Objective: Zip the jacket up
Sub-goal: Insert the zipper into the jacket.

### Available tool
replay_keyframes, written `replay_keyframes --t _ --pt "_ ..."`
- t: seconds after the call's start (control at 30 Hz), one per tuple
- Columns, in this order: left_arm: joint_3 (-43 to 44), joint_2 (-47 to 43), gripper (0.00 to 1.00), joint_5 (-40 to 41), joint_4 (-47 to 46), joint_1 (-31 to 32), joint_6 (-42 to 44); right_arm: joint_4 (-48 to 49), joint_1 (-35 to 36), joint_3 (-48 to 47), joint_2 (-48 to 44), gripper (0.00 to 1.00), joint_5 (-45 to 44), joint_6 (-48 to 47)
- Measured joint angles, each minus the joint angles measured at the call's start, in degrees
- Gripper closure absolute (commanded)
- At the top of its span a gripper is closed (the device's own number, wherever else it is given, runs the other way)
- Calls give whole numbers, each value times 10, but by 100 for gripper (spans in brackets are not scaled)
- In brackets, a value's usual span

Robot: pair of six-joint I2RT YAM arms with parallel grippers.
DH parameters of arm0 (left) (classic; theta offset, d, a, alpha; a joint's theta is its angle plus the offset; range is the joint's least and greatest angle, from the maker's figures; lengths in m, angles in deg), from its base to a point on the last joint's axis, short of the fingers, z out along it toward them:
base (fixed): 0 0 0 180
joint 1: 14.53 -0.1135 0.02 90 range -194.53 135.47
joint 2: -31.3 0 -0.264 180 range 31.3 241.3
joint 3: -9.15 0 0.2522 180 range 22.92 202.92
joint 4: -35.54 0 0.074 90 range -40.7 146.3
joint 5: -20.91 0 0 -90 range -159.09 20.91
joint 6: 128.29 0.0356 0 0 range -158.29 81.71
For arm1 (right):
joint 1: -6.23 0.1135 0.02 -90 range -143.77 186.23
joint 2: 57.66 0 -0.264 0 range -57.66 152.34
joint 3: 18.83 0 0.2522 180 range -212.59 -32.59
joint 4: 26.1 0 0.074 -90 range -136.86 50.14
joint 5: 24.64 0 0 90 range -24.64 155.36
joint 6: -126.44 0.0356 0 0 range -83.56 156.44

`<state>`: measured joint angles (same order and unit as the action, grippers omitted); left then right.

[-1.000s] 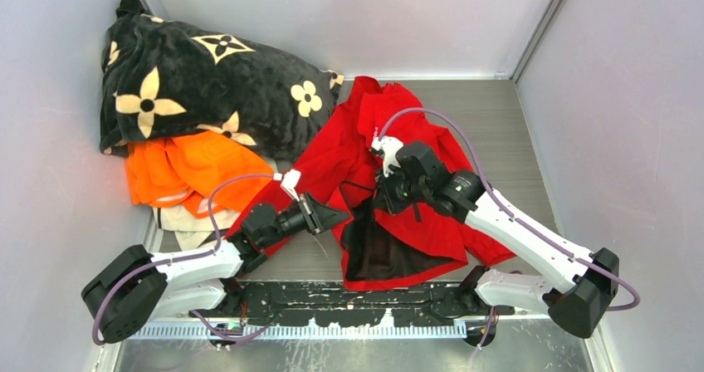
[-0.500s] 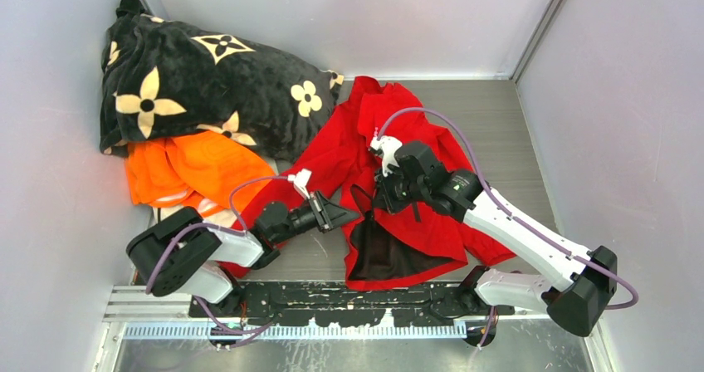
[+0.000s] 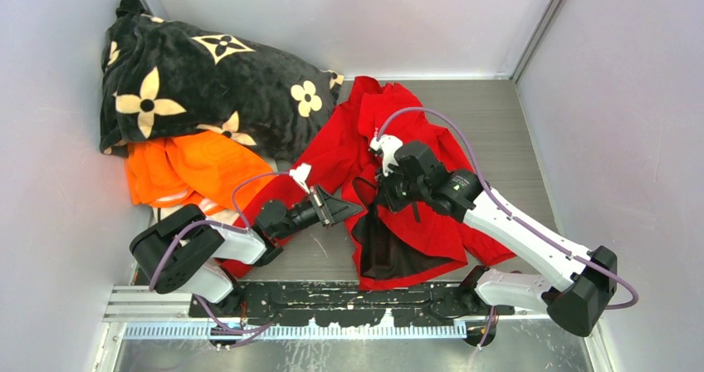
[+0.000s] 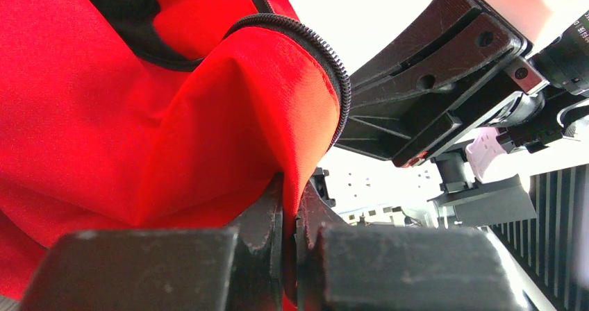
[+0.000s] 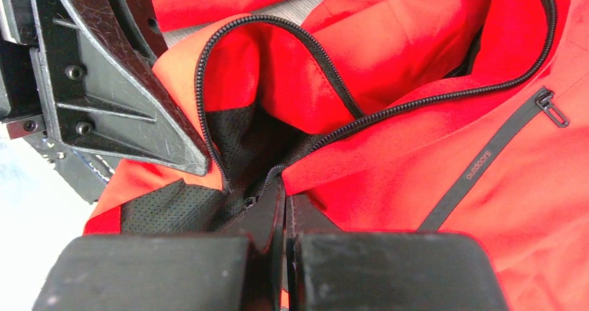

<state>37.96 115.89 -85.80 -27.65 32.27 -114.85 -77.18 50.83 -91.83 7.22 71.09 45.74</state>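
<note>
jacket (image 3: 440,239): mid-table, front open, dark lining showing.
left gripper (image 3: 353,208): clamped on the left zip edge.
right gripper (image 3: 383,196): pinched on the right zip edge.
risk: thin fabric slips free, so the zip teeth (image 4: 339,82) misalign.

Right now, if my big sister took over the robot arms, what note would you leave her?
Left pincer: shut on one front edge of the jacket, right by its zip teeth.
Right pincer: shut on the jacket at the other zip edge.
Jacket: crumpled on the table, front open, dark lining showing.
Done: both edges pinched.
Left: the zip halves look unjoined; bring them together, then pull the zip up.
</note>
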Motion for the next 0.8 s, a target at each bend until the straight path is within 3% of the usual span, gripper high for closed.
replay_keyframes --t 0.43,0.8 --pt "1 -23 97 5 23 1 7 0 11 -5 10 99 -19 -12" --pt "21 -104 97 13 139 16 61 0 13 -14 21 99 -23 -12"
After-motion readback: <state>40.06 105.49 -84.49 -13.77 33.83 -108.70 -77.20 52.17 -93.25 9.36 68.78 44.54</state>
